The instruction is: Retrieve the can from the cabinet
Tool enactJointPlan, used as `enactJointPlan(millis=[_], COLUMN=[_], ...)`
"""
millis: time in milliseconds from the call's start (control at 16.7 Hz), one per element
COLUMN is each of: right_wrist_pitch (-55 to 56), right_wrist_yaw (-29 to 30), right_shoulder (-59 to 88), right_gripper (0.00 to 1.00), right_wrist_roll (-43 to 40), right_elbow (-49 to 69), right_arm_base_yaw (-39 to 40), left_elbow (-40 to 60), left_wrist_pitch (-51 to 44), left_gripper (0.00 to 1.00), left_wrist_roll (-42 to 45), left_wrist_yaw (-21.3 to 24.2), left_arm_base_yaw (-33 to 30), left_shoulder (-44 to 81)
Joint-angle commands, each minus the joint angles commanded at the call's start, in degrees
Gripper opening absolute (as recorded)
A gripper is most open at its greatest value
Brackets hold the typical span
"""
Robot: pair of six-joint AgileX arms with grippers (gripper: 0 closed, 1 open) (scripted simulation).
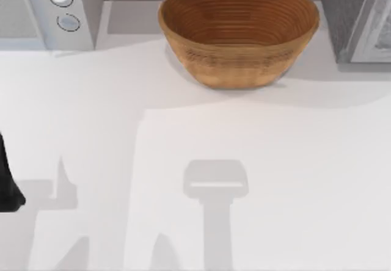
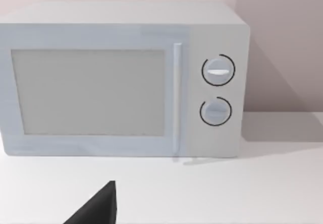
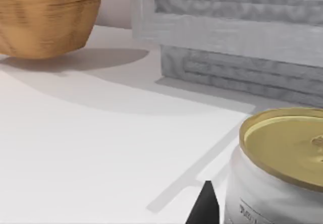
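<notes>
Sitting close under the right wrist camera, the can [image 3: 282, 168] is showing its gold lid and white side, upright just in front of the grey cabinet [image 3: 237, 42], so it looks to be already outside the cabinet. In the top view the cabinet [image 1: 357, 18] is occupying the 1 to 2 o'clock corner, the wooden basket [image 1: 239, 32] is resting at 12 o'clock, and the microwave [image 1: 46, 11] is filling the 10 to 11 o'clock corner.

A dark fingertip [image 3: 204, 206] of the right arm is poking in just beside the can, though I cannot judge whether it is touching. Whether the right jaws are open, closed or gripping, I cannot tell.

The left arm [image 1: 7, 182] is waiting at 9 o'clock by the tabletop's left edge, its wrist camera facing the microwave [image 2: 121, 80]; a dark finger tip [image 2: 98, 209] is peeking in there, and I cannot tell the state of those jaws.

The risk I am seeing is the can's smooth wall inviting slip if the grip is too near the lid rim.
</notes>
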Motion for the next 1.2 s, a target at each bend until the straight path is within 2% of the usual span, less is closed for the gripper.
enactJointPlan(millis=[60,840,1200], right_wrist_pitch=[0.0,0.0,0.0], right_wrist_yaw=[0.0,0.0,0.0], right_shoulder=[0.0,0.0,0.0], right_gripper=[0.00,0.98,1.00], right_wrist_roll=[0.0,0.0,0.0], right_elbow=[0.0,0.0,0.0], right_arm_base_yaw=[0.0,0.0,0.0], left_elbow=[0.0,0.0,0.0], left_wrist_pitch=[0.0,0.0,0.0], left_gripper=[1.00,1.00,1.00], left_wrist_roll=[0.0,0.0,0.0], left_wrist_yaw=[0.0,0.0,0.0], left_arm_base_yaw=[0.0,0.0,0.0], left_shoulder=[0.0,0.0,0.0])
